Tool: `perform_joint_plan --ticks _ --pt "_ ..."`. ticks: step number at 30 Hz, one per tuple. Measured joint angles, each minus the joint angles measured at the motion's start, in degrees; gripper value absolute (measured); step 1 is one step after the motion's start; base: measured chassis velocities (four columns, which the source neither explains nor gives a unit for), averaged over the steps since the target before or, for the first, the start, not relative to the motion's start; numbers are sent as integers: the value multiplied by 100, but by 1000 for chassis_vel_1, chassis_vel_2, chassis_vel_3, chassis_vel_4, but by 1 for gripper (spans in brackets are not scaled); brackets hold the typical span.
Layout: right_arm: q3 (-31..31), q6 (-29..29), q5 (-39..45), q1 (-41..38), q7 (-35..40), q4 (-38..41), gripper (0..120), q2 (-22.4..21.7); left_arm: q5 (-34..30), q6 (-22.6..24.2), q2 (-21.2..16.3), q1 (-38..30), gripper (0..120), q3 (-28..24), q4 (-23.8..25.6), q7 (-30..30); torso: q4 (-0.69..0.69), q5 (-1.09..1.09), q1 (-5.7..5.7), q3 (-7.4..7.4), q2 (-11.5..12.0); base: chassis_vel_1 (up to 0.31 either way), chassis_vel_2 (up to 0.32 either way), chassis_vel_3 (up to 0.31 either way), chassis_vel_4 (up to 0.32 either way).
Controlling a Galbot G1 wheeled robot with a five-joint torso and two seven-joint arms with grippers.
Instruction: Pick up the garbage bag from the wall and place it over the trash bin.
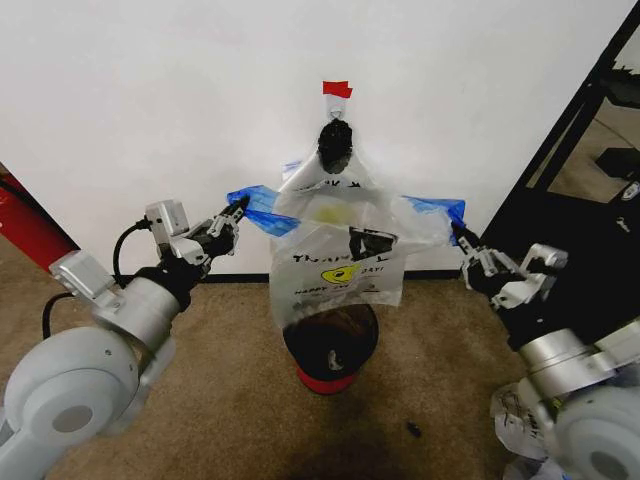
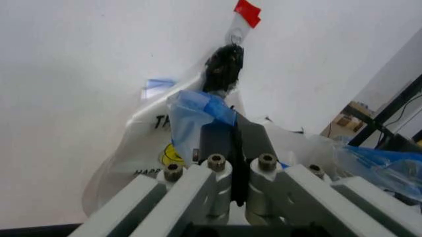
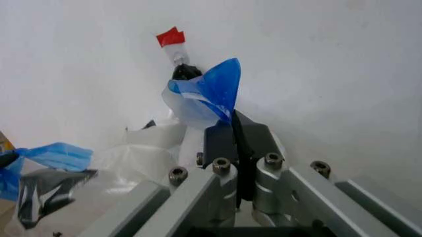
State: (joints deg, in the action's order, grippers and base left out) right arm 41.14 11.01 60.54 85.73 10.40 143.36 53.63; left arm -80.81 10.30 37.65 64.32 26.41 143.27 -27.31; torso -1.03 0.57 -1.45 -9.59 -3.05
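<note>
The garbage bag point(image 1: 335, 255), thin white plastic with a yellow smiley and black print, hangs from a hook on the white wall point(image 1: 150, 100) under a piece of red tape point(image 1: 337, 89). Its mouth is spread sideways between my two grippers. My left gripper point(image 1: 238, 209) is shut on the bag's left blue strip point(image 2: 197, 106), and the left wrist view shows the closed fingers point(image 2: 218, 136). On the other side, my right gripper point(image 1: 462, 236) is shut on the right blue strip point(image 3: 214, 91). The black mesh trash bin point(image 1: 331, 345) with a red base stands on the floor directly below the bag.
A red fire extinguisher point(image 1: 25, 225) leans at the far left by the wall. A black metal rack point(image 1: 575, 190) stands close on the right, beside my right arm. Brown carpet point(image 1: 240, 400) lies in front of the bin, with a small dark scrap point(image 1: 412, 430) on it.
</note>
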Motion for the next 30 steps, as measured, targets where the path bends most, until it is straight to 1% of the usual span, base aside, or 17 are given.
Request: perform_joint_plan --ticks 3,9,11,16,18,20,24,25,30 --pt "-49 8 16 20 6 -2 0 56 91 5 79 64 0 -85 -1 11 0 1 0 0 0 0 0 0 0" --pt "-942 10 -576 96 -32 -8 0 718 640 -40 494 260 0 -595 -4 33 -1 1 0 0 0 0 0 0 0" --pt "-1061 3 -655 83 -35 -8 0 784 729 -65 549 267 0 -663 -4 50 -1 0 0 0 0 0 0 0 0" --pt "-1624 -29 -967 -42 -35 -25 0 1087 1072 -149 809 305 0 -984 -4 96 0 1 0 0 0 0 0 0 0" --pt "-1693 -37 -1024 -67 -34 -77 0 1127 1105 -162 855 307 0 -1043 -4 97 0 1 0 1 0 0 0 0 0" --pt "-1785 -50 -1112 -92 -34 -234 0 1192 1177 -173 995 344 0 -1176 -27 97 0 0 0 0 0 0 0 0 0" --pt "-1879 -137 -1316 -118 -35 -609 0 1297 1396 -214 1258 444 0 -1414 -344 101 0 1 0 0 0 0 0 0 0" --pt "-1879 -137 -1316 -118 -35 -609 0 1297 1396 -214 1258 444 0 -1414 -344 101 0 1 0 0 0 0 0 0 0" --pt "-1938 -278 -1693 -92 -67 -1051 0 1438 1437 -243 1420 486 0 -1526 -668 75 0 0 0 0 0 0 0 0 0"
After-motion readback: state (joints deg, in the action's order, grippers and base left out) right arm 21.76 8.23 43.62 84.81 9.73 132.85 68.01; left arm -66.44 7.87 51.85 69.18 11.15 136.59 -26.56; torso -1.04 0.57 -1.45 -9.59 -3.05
